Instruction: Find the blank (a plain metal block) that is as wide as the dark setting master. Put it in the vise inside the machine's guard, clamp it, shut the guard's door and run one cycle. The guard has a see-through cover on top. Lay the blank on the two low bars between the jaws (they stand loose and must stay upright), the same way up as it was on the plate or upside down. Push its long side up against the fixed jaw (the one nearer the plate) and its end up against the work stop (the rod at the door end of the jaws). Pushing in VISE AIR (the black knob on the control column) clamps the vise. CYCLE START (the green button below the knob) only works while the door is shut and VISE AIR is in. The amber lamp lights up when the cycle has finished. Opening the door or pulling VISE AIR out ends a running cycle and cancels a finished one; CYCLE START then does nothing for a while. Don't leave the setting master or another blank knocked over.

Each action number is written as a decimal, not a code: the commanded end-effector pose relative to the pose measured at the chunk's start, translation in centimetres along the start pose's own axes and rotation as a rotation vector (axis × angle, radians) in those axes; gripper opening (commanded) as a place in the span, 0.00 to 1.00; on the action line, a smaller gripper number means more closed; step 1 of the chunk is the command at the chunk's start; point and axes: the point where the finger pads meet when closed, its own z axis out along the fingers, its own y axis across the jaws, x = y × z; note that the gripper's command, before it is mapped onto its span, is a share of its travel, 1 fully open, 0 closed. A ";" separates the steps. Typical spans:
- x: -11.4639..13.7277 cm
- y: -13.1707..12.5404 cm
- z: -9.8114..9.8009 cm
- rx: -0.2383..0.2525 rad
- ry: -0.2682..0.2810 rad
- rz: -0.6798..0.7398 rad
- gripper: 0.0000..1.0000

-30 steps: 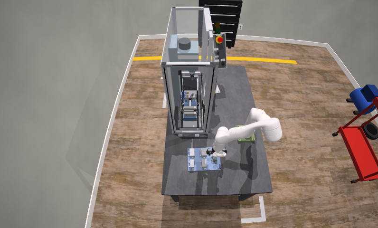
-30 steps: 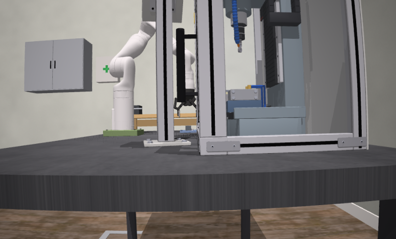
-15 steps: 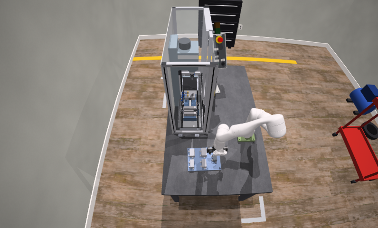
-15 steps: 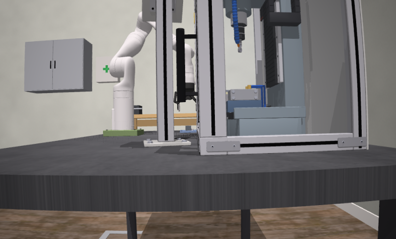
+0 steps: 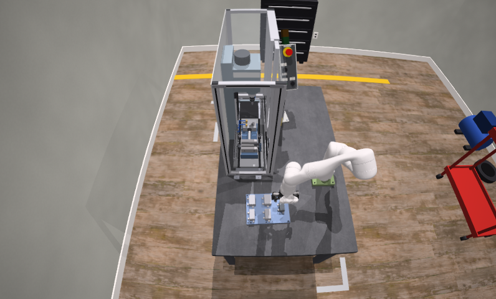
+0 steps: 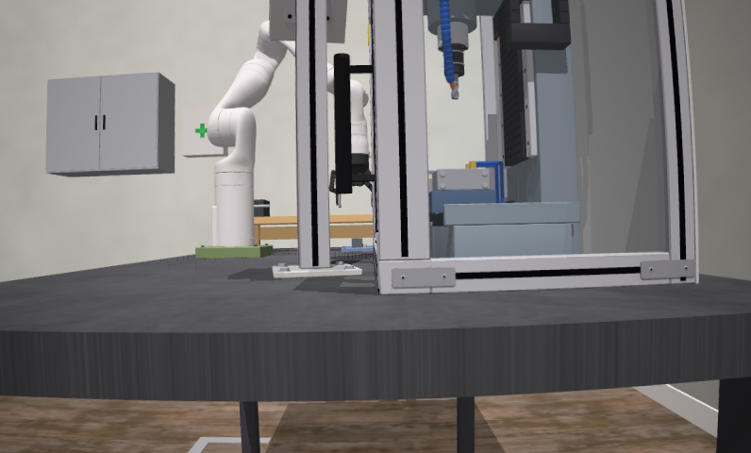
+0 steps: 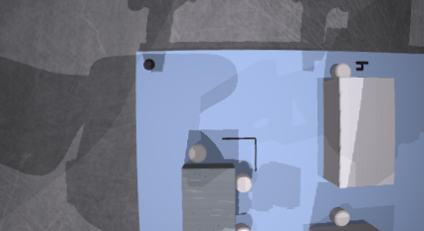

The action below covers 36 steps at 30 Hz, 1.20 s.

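My gripper (image 5: 285,197) (image 6: 350,196) is open and empty above the right part of the blue plate (image 5: 258,207) (image 7: 279,107). The fingers are outside the wrist view. The dark setting master (image 5: 281,208) (image 7: 208,198) stands upright at the plate's right end beside round pins. A light blank (image 5: 267,200) (image 7: 368,131) stands next to it; several more blanks (image 5: 252,200) stand on the plate. Inside the guard (image 5: 248,85), the vise (image 5: 248,149) shows no blank between its jaws. The bars are too small to tell. The door handle (image 6: 342,123) is upright; the door's state is unclear.
The control column's panel (image 5: 289,70) stands right of the guard, its amber lamp (image 5: 285,33) dark. The column's post (image 6: 317,140) stands on the table (image 5: 302,129). The spindle tool (image 6: 454,90) hangs inside the guard. The arm's green base (image 5: 323,182) is right of the plate.
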 end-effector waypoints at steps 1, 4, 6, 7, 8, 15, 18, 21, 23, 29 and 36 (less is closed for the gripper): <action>0.0 0.0 0.0 -0.001 0.001 0.000 1.00; 0.0 0.0 0.0 -0.001 0.001 0.000 1.00; 0.0 0.0 0.0 -0.001 0.001 0.000 1.00; 0.0 0.0 0.0 -0.001 0.001 0.000 1.00; 0.0 0.0 0.0 -0.001 0.001 0.000 1.00; -0.7 2.9 -0.2 -0.001 0.001 0.000 1.00; -1.2 4.9 -0.3 -0.001 0.001 0.000 1.00; -1.2 4.9 -0.3 -0.001 0.001 0.000 1.00; -1.2 4.9 -0.3 -0.001 0.001 0.000 1.00; -1.2 4.9 -0.3 -0.001 0.001 0.000 1.00; -2.5 9.7 -0.6 -0.001 0.001 0.000 1.00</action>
